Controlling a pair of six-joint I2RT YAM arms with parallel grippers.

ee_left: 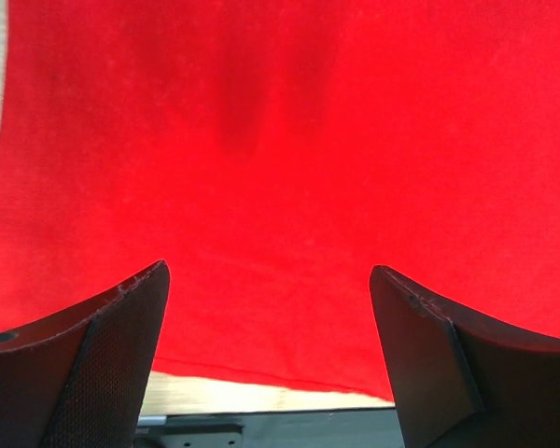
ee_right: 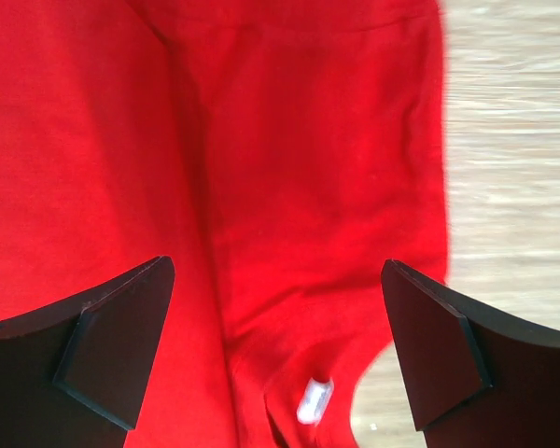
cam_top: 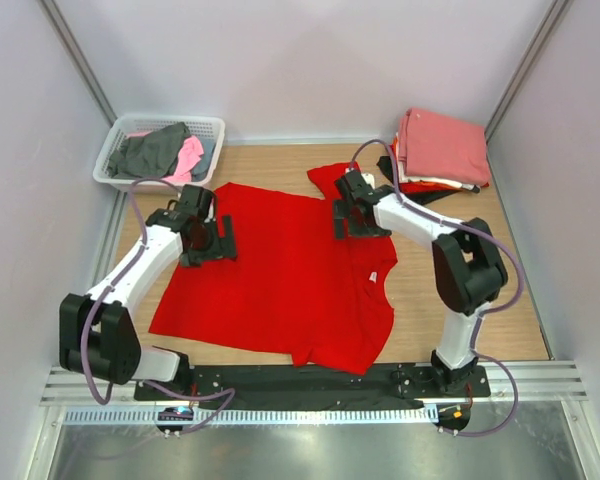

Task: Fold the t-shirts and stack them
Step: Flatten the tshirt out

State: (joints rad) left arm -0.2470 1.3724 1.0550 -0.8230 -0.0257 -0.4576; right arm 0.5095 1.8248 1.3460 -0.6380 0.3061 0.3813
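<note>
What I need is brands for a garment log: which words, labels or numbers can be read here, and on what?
White neck label on the red t-shirt: any print is too small and blurred to read.
Folded stack and basket: no text visible.
No other words, numbers or signs can be read.

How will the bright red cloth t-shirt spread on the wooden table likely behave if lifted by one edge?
Probably floppy: the bright red t-shirt lies flat with soft creases, so a lifted edge would likely sag and drape. Likely light, being thin cloth. Pushed, it may bunch up on the wooden table rather than slide.
</note>
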